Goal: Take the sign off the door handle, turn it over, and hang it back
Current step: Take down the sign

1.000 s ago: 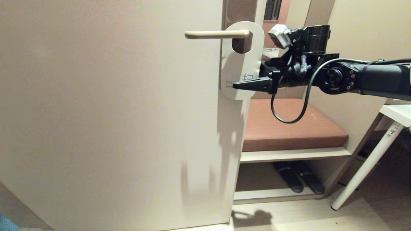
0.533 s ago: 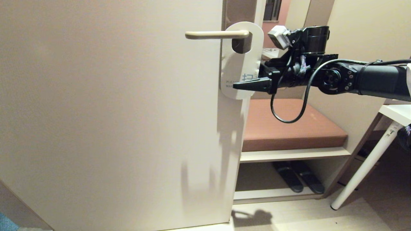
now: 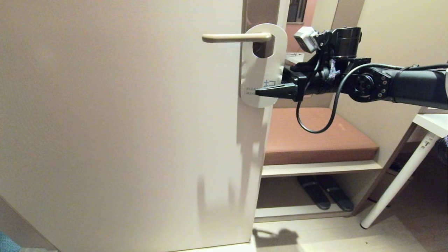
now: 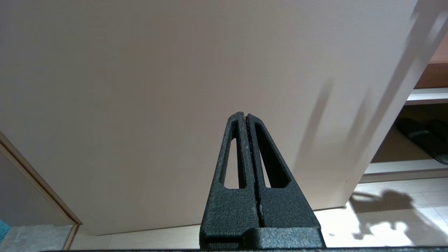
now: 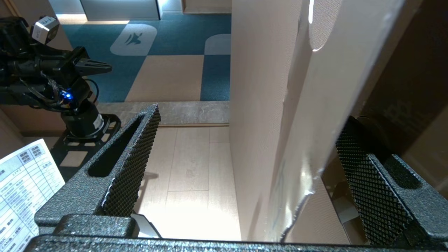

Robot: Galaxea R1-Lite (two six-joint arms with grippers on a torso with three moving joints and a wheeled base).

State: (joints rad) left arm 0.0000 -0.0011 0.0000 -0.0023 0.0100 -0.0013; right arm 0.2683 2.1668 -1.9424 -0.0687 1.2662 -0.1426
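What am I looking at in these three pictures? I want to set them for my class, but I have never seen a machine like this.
It is a two-armed robot on wheels, facing a door.

The head view looks forward from a camera on the robot's head. A white sign hangs on the door handle. The right gripper reaches in from the right, level with the sign's lower end.

The right wrist view looks along that arm's two black fingers. They stand wide apart with the sign's lower edge between them, not yet squeezed.

The left wrist view shows the left gripper, shut and empty, parked low before the door.

Nothing is held.
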